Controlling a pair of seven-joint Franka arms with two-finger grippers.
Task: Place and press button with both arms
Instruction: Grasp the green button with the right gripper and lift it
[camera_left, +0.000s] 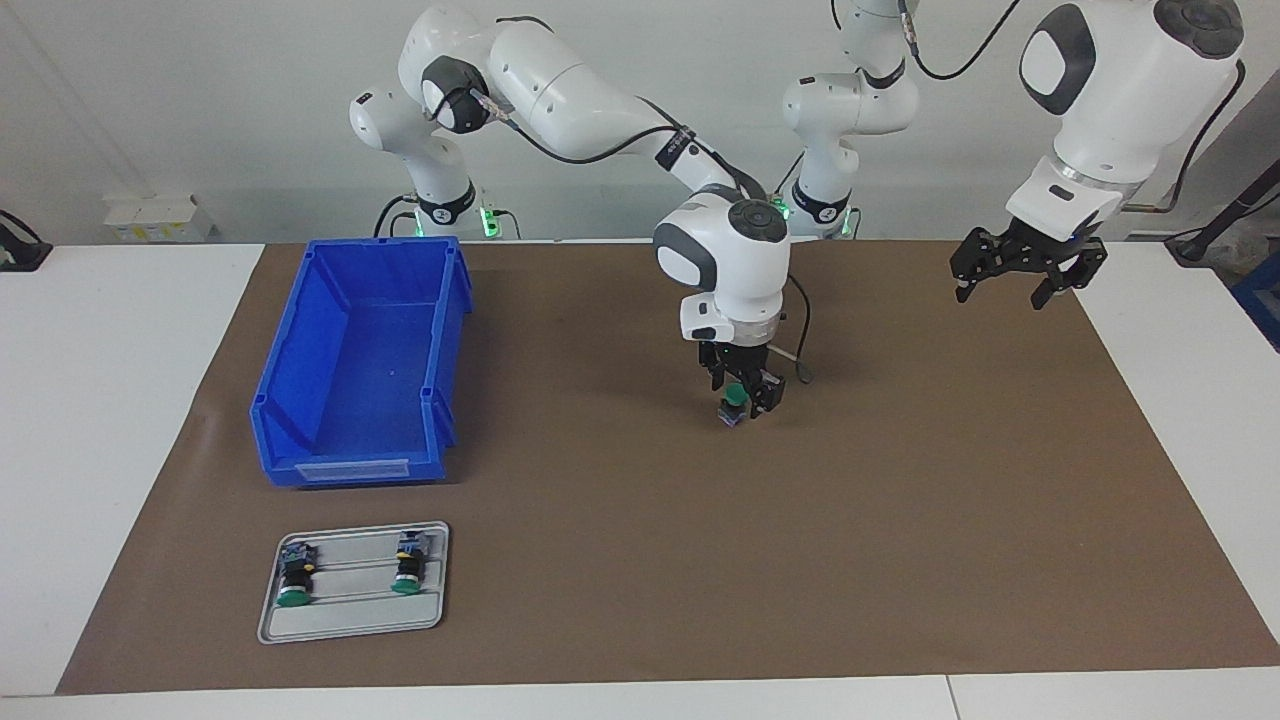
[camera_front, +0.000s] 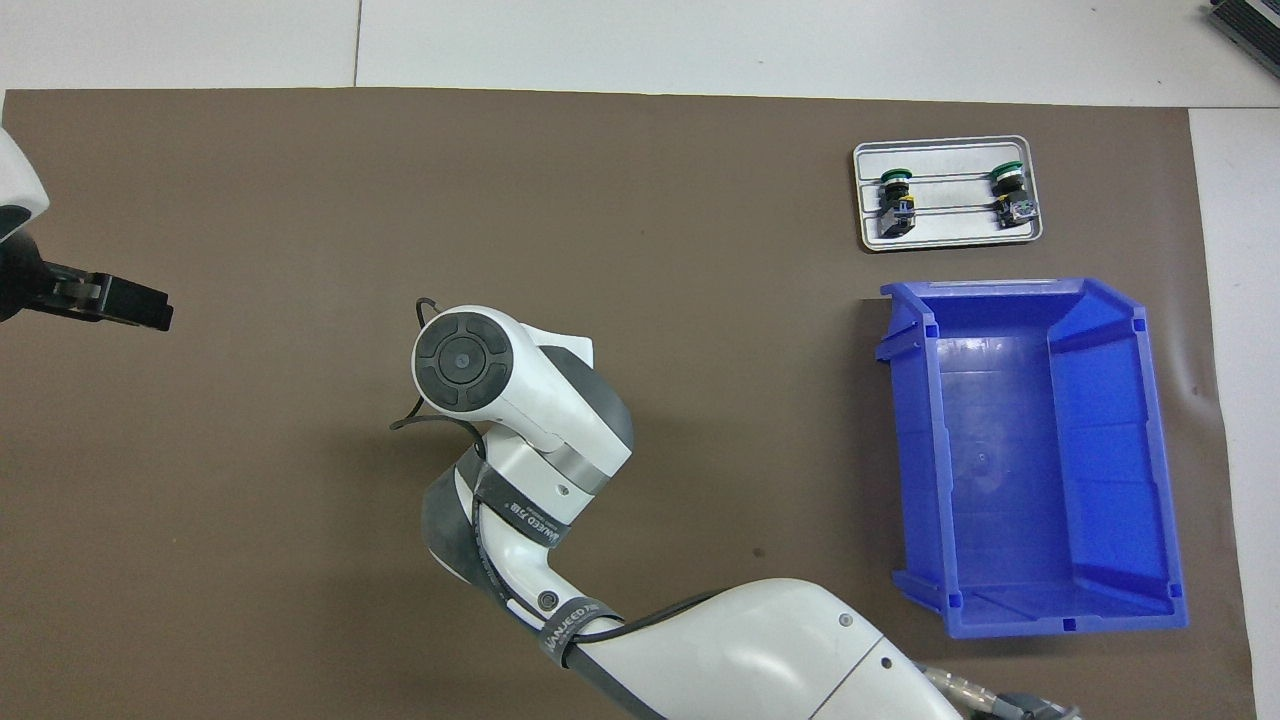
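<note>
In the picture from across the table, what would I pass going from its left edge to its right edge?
The grey tray with two green buttons and the blue bin first, one nearer the robots than the other, then the right hand at the button mid-mat, then the left hand waiting in the air.
</note>
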